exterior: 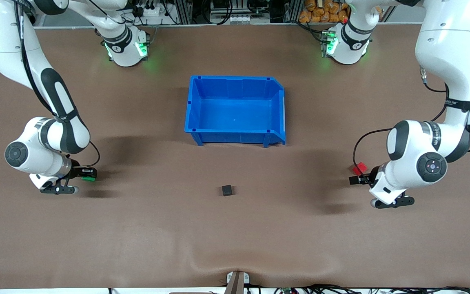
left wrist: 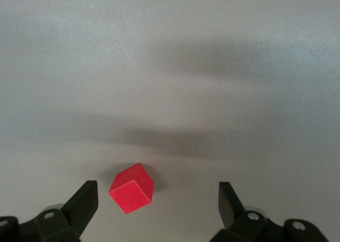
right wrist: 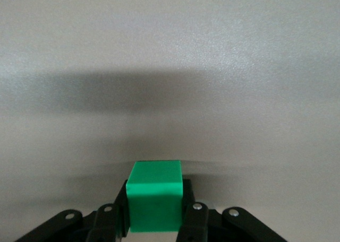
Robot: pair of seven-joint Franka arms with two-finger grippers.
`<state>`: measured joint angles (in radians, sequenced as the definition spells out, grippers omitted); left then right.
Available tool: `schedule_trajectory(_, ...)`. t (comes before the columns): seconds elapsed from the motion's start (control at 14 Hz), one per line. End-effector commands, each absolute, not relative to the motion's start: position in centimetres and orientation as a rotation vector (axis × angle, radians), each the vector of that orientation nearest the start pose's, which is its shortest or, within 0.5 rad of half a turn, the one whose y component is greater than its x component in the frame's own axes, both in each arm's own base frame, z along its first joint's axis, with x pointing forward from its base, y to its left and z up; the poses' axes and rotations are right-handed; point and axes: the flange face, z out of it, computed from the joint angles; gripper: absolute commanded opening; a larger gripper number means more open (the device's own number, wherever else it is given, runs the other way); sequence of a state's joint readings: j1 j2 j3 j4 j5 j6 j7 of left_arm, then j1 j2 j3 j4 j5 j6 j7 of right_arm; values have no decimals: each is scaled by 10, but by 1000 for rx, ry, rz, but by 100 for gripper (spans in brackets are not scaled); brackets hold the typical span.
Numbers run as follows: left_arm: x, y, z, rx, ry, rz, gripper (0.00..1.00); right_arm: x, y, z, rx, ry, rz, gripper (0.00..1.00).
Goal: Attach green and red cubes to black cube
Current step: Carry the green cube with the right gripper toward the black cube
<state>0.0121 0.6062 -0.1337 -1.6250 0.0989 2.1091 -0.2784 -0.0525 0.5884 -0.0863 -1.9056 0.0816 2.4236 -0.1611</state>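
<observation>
The black cube (exterior: 227, 190) sits on the brown table, nearer to the front camera than the blue bin. My right gripper (exterior: 89, 174), low at the right arm's end of the table, is shut on the green cube (exterior: 89, 178); the right wrist view shows the green cube (right wrist: 155, 196) clamped between both fingers. My left gripper (exterior: 357, 176) is open at the left arm's end, well above the red cube (exterior: 360, 168). In the left wrist view the red cube (left wrist: 132, 188) lies on the table between the spread fingers, closer to one finger (left wrist: 85, 200), touching neither.
A blue bin (exterior: 236, 110) stands open in the middle of the table, nearer the robot bases than the black cube. The brown mat has a raised wrinkle (exterior: 235, 261) near the front edge.
</observation>
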Motion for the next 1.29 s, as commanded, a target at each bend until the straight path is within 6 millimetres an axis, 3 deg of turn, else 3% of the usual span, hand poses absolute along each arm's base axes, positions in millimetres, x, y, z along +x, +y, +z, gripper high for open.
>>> schedule_trajectory(0.0,675,-50,247,-3071,-308,187,100,617,-85,180,-3112,38,99,0)
schedule_trajectory(0.36,675,-30,233,-3022,-539,207,100,618,-83,180,-3112,0,97,0)
schedule_trajectory(0.71,671,-16,216,-2980,-647,244,97,621,-78,184,-3101,-251,82,0)
schedule_trajectory(1.07,659,-17,204,-2933,-761,286,97,639,-61,204,-3048,-660,6,0)
schedule_trajectory(1.14,658,-16,204,-2930,-767,288,96,647,-46,214,-2991,-857,-34,0)
schedule_trajectory(1.21,657,-15,203,-2928,-774,293,94,656,-45,223,-2949,-1009,-69,0)
